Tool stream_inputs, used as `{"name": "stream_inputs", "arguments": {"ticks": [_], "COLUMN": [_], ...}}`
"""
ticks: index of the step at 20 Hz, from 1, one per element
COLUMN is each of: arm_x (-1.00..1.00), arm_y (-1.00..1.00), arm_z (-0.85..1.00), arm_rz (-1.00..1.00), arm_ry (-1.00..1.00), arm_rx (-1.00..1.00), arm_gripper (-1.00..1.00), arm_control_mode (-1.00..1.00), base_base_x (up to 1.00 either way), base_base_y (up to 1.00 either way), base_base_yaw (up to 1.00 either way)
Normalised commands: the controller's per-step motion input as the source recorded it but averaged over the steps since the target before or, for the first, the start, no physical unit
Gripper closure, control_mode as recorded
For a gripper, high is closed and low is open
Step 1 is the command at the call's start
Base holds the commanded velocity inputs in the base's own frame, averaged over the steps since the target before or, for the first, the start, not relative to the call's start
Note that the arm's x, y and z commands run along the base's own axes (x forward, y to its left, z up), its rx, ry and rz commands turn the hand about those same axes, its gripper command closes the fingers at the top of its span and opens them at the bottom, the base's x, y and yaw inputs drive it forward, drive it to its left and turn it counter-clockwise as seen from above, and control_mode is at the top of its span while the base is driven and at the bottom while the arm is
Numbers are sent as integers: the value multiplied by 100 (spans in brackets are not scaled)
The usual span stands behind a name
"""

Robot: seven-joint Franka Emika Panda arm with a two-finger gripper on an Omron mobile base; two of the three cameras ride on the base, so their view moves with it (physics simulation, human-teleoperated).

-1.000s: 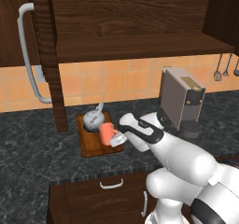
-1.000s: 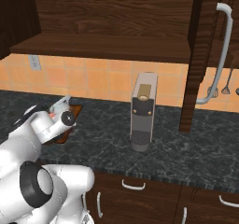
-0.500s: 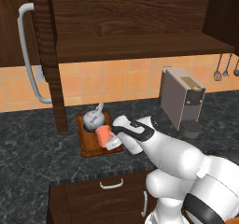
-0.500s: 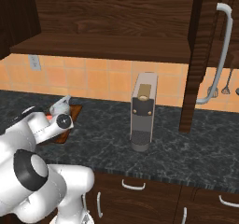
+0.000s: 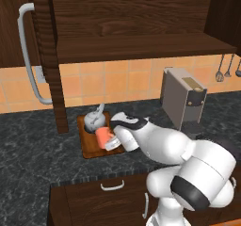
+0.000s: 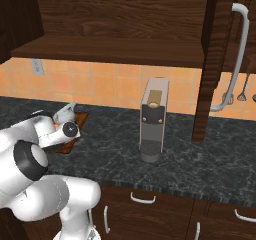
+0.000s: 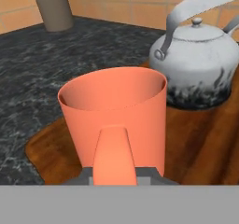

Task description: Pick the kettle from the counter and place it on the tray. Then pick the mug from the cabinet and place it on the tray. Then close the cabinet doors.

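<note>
Two of the three jobs look close to done in this kitchen. Nearest the hand camera, the gripper (image 7: 114,171) is clenched on the loop handle of the mug (image 7: 114,113), holding it upright and low over the near end of the tray (image 7: 196,139); whether the mug's base already touches the wood cannot be told from these views. Seen from the left base view, the mug (image 5: 104,136) sits at the tray's near right corner, with the white arm reaching in from the right.

Just beyond the mug on the tray stands the kettle (image 7: 198,62), upright with its arched handle up, near the mug but apart from it. It occupies the far end of the tray (image 5: 89,147), so the first placement reads as finished.

The tray lies on the counter (image 5: 28,149), well left of a boxy grey appliance (image 5: 183,98).

Above and behind the tray, the cabinet (image 5: 136,25) stands open, its shelf bare where it shows. The left door (image 5: 44,55) hangs swung out beside the tray, and the right door (image 6: 222,59) is likewise ajar in the right base view.

By this reading, what remains is letting go of the mug, then shutting both doors.
</note>
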Motion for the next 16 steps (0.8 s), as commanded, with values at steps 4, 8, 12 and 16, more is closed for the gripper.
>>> {"name": "stream_inputs", "arguments": {"ticks": [4,8,12,16], "arm_x": [35,32,23,0], "arm_y": [2,1,1,10], "arm_z": [-31,-30,-26,-27], "arm_rz": [5,4,3,1], "arm_ry": [1,2,0,0], "arm_rx": [0,0,0,0], "arm_gripper": [100,100,100,100], "arm_control_mode": [-100,-100,-100,-100], "base_base_x": [0,0,0,0], "base_base_y": [0,0,0,0], "base_base_yaw": [0,0,0,0]}}
